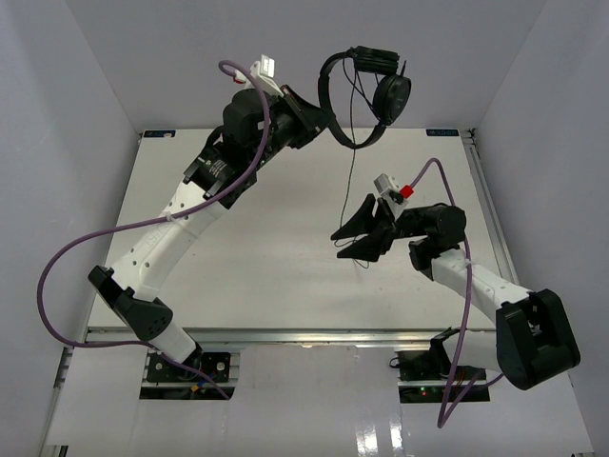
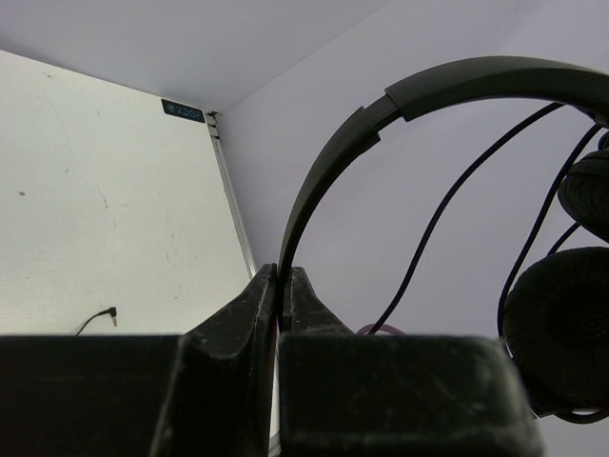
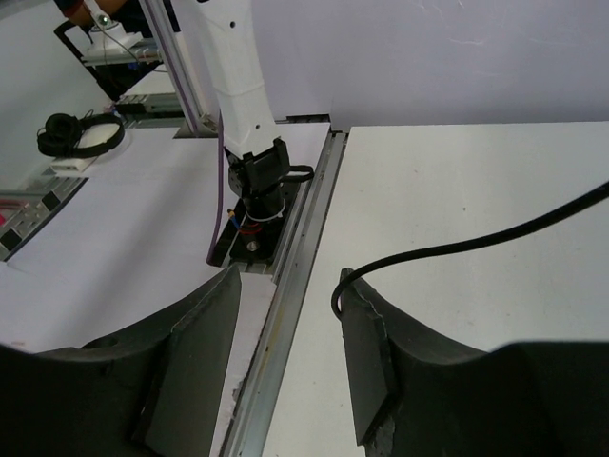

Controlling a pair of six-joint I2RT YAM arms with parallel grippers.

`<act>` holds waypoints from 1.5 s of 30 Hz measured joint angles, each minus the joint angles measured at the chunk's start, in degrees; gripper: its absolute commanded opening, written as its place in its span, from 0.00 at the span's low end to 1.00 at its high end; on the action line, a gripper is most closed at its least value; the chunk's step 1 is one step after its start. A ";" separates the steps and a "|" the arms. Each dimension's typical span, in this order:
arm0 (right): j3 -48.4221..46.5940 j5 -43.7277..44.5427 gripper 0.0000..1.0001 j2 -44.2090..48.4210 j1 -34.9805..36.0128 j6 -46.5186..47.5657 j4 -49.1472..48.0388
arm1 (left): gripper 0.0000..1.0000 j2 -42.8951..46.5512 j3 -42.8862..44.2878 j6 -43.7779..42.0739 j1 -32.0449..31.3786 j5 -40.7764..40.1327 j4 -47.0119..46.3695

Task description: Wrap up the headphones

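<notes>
black headphones in left claw, left wrist shows plug

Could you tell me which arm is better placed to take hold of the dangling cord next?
Right, probably. The left gripper is shut on the headband, holding the headphones up, so it is occupied. The right gripper is open, with the cord running just beside it.

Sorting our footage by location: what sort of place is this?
Likely a robotics lab's recording booth: plain white walls box in a white table, a left arm and right arm are bolted at its near edge, and a second pair of headphones lies outside it.
</notes>
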State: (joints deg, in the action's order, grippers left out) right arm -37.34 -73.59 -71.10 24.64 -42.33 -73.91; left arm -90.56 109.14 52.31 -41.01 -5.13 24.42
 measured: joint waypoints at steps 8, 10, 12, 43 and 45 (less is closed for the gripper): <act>3.94 -0.18 0.49 3.36 2.89 6.64 2.35 | 0.00 -0.02 1.26 -0.44 0.00 -0.11 -0.05; 4.50 -0.29 0.47 3.74 3.33 7.70 3.33 | 0.00 -0.02 1.48 -0.44 0.00 -0.18 -0.12; 4.83 -0.38 0.43 4.19 3.99 9.32 4.99 | 0.00 -0.03 1.51 -0.44 0.00 -0.27 -0.22; -11.58 19.16 0.08 18.90 5.20 87.29 105.05 | 0.00 -0.09 -11.22 -15.22 12.26 -6.64 5.36; -14.56 22.22 0.08 18.87 4.90 89.91 108.75 | 0.00 -0.09 -12.25 -17.12 12.26 -7.12 5.22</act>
State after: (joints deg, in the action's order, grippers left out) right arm -51.90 -51.37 -52.24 29.53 47.58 34.85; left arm -90.65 96.88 35.19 -28.75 -12.25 29.64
